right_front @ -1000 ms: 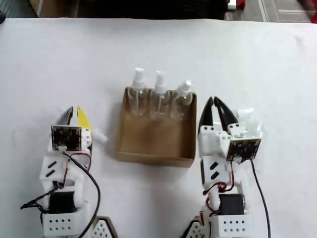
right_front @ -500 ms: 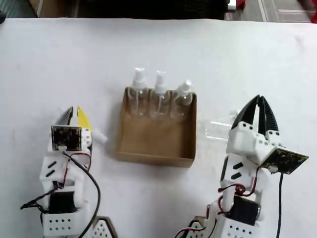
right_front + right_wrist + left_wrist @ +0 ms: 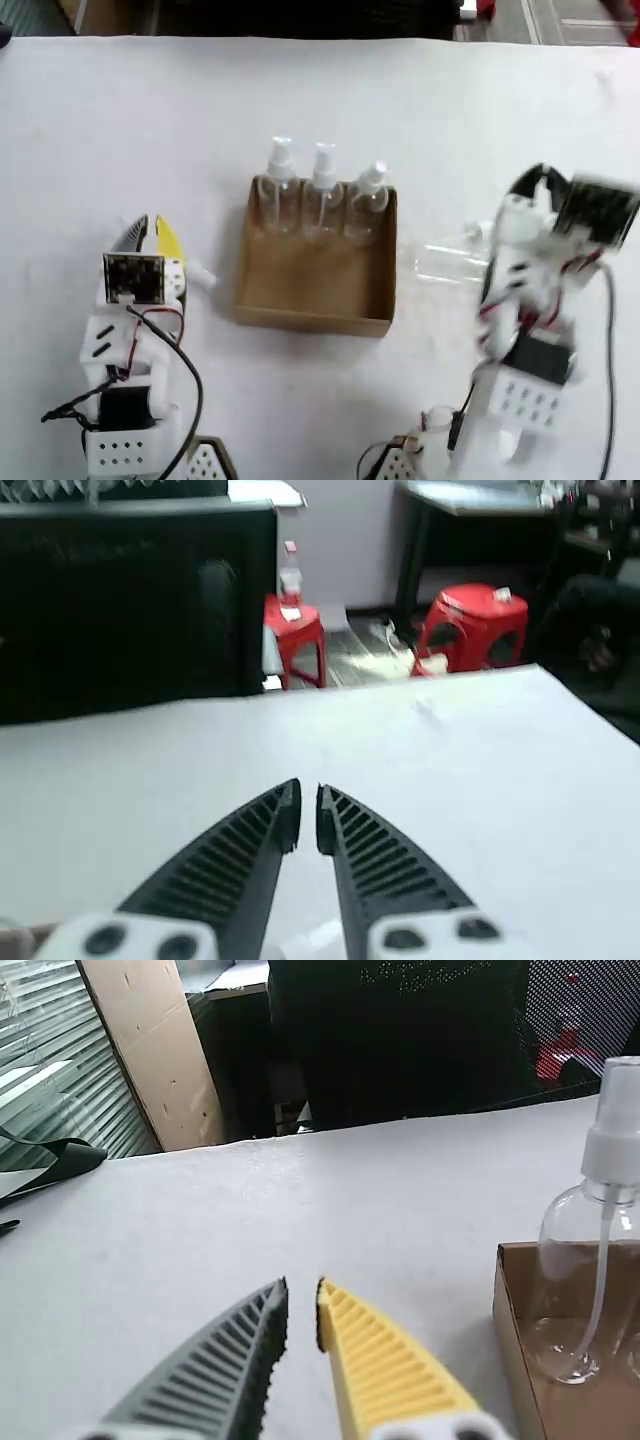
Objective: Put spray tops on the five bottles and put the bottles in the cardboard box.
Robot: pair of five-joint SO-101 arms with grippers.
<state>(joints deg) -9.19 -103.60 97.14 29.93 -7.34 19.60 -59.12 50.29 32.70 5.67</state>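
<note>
White table (image 3: 320,90), red stools (image 3: 470,620) beyond, tan panel (image 3: 150,1050)

Fixed high view looking steeply down over the white table (image 3: 330,100), its near edge at the bottom of the frame and the cardboard box (image 3: 315,290) at the centre. The left wrist view sits low and close behind the left gripper (image 3: 300,1305), facing level across the table toward a dark cabinet (image 3: 400,1040). It shares the box corner and one spray bottle (image 3: 590,1290) with the high view. The right wrist view looks along the right gripper (image 3: 308,810), across the tabletop to red stools (image 3: 470,625) beyond
</note>
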